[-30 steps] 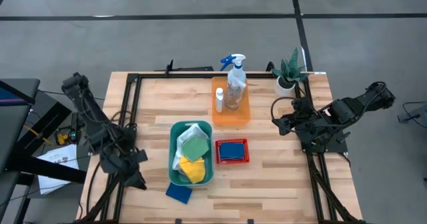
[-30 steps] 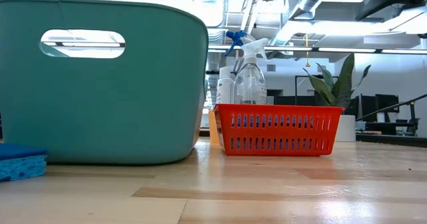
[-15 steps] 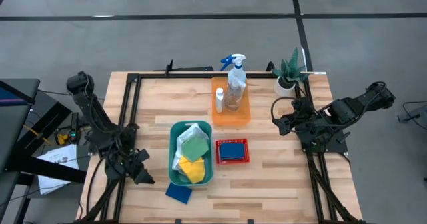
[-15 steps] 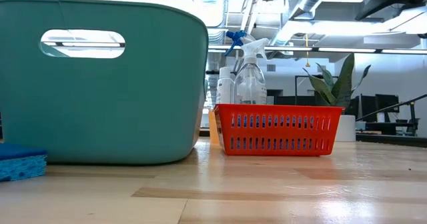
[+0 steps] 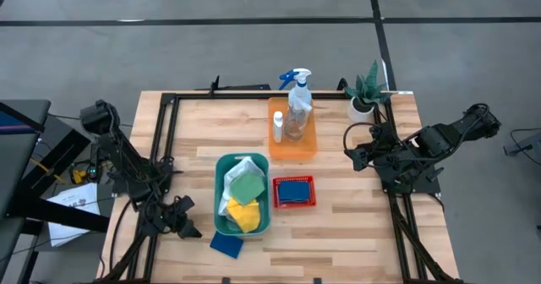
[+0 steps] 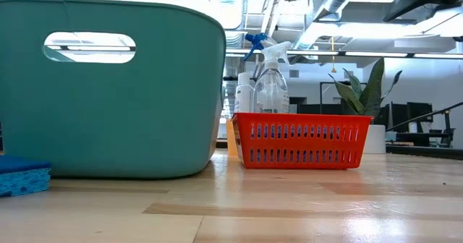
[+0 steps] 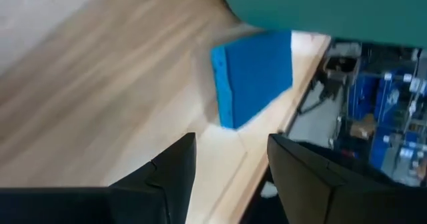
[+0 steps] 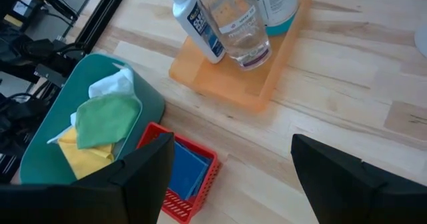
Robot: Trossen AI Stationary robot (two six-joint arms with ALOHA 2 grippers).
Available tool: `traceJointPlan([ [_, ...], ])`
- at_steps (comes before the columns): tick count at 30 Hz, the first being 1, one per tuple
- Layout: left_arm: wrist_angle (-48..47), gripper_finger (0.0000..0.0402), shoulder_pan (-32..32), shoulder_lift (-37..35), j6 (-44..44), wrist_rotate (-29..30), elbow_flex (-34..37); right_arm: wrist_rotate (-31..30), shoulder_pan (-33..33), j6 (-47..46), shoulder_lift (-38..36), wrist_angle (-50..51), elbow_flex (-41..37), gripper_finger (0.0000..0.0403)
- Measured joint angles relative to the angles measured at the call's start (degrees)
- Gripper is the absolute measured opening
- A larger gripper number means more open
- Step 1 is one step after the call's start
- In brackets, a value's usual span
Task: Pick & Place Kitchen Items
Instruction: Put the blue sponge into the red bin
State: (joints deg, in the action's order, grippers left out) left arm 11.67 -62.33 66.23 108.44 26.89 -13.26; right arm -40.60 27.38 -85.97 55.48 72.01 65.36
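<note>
Parted and empty, my left gripper [image 7: 230, 177] had swung in toward the loose blue sponge [image 5: 226, 243] beside the teal bin [image 5: 219, 206], lining up a grasp.

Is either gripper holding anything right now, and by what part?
Nothing is held. The left gripper is open, facing the blue sponge on the table beside the teal bin. The right gripper is open and empty.

Even, bright overhead light is cast; shadows are soft and short. Ceiling lamps are reflected as glare on the table [image 6: 340, 214] in the low view. The left wrist view is smeared, with the sponge [image 7: 257, 74] blurred.
</note>
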Motion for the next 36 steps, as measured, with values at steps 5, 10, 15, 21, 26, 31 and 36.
traceJointPlan([
  [5,4.24,0.0197,0.68,5.5,2.81,2.74,0.0,0.0,0.0,0.39,0.0,-0.07,0.0,0.0291],
  [10,9.6,0.0208,2.81,9.66,1.11,2.75,-0.02,-0.04,0.0,0.45,0.0,-0.1,0.0,0.0291],
  [15,12.41,0.0208,5.67,13.37,-2.78,-1.03,-1.54,-0.02,0.0,0.44,0.0,-0.13,0.0,0.0291],
  [21,12.41,0.0207,6.96,16.93,-3.22,-2.3,-4.28,-0.02,0.0,0.44,0.0,-0.13,0.0,0.0291],
  [26,12.37,0.0207,7.13,19.1,-3.17,-2.83,-6.11,-0.02,0.0,0.46,0.0,-0.13,0.0,0.0291],
  [31,12.55,0.0207,7.13,21.11,-3.18,-3.16,-7.64,-0.02,0.0,0.63,0.0,-0.09,0.0,0.0291],
  [36,12.43,0.0207,7.13,21.89,-1.78,-3.04,-7.87,0.0,0.0,0.65,0.0,-0.04,0.0,0.0291],
])
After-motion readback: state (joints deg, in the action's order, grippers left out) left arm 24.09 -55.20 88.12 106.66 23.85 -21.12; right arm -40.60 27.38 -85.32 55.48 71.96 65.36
